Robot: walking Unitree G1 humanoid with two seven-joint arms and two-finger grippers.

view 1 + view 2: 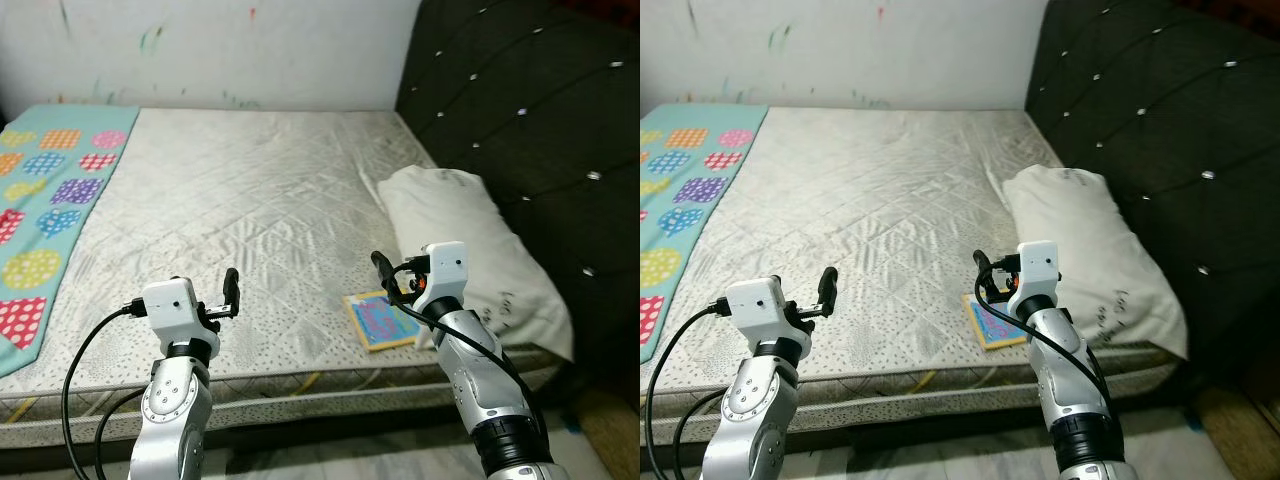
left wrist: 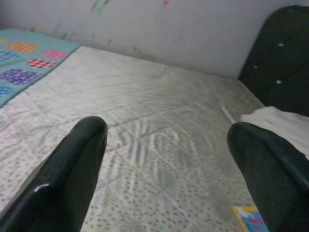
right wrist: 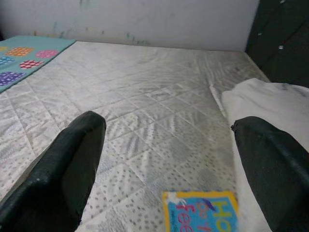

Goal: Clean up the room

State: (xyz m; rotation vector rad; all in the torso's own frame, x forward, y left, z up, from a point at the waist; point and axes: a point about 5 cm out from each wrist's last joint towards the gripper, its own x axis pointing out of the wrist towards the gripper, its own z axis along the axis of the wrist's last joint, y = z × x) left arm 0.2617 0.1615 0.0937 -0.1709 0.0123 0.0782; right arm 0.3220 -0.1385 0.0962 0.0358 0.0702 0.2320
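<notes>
Two grippers are raised over the near edge of the mattress (image 1: 260, 200), both empty with fingers spread wide apart: the left gripper (image 1: 232, 290) and the right gripper (image 1: 385, 275). One book (image 1: 380, 319), yellow-bordered with a blue cover, lies flat on the mattress near its front edge, just below the right gripper and touching the near end of the one white pillow (image 1: 470, 250). The right wrist view resolves large lettering on the book cover (image 3: 203, 210); in the head views the cover is only a blur of blue and pink. The pillow lies along the black tufted headboard (image 1: 530, 120) side of the mattress. One turquoise blanket (image 1: 45, 200) with patterned patches covers the opposite side of the mattress. Beyond the mattress stands a white wall (image 1: 220, 50) with faint colored marks.
</notes>
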